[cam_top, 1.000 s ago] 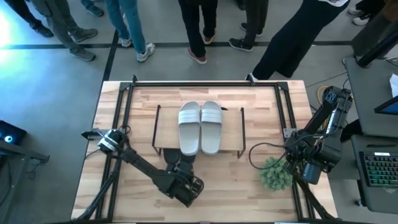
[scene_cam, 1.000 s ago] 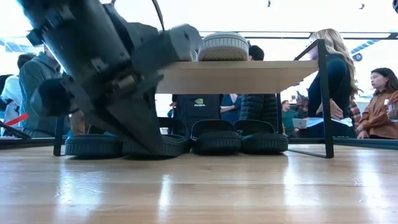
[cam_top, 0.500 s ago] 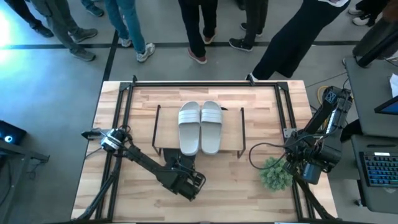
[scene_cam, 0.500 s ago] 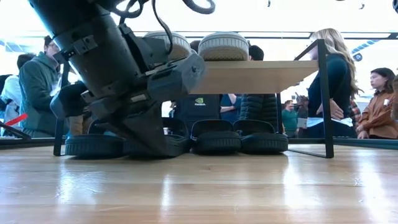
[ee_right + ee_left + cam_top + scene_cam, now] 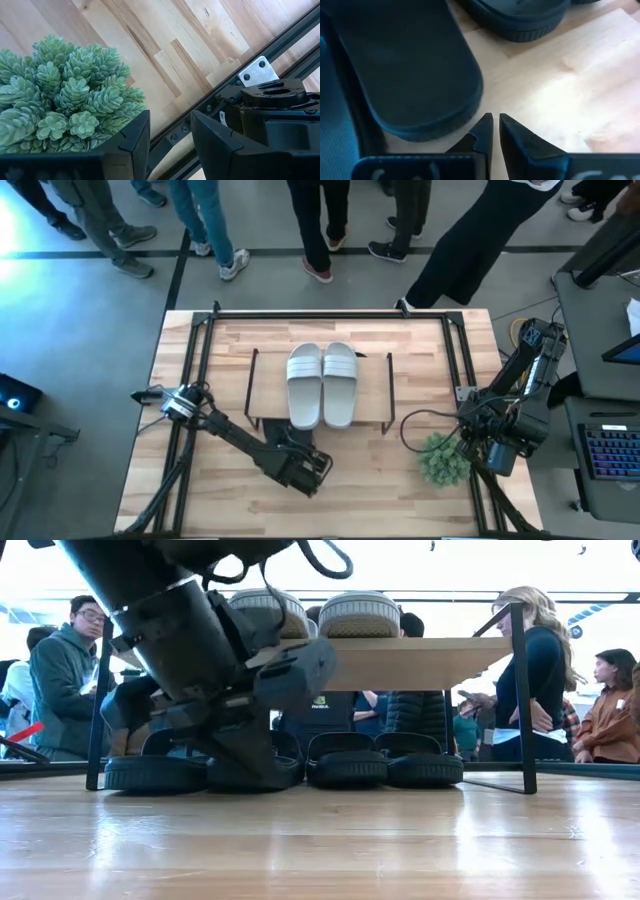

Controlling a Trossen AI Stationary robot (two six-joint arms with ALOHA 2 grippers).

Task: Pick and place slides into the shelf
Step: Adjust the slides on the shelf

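Blk slides point(image 5: 345, 762) under shelf point(image 5: 420, 662)

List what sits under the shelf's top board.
Under the shelf, black slides stand in a row on the table. The left gripper covers part of the row, so a full count is uncertain.

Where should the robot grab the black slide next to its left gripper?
Probably by the thick rounded end of the black slide, which faces the left gripper. Come in low from the table's front, because the shelf board covers it from above. That gripper is shut and must open first. The right gripper waits by the plant.
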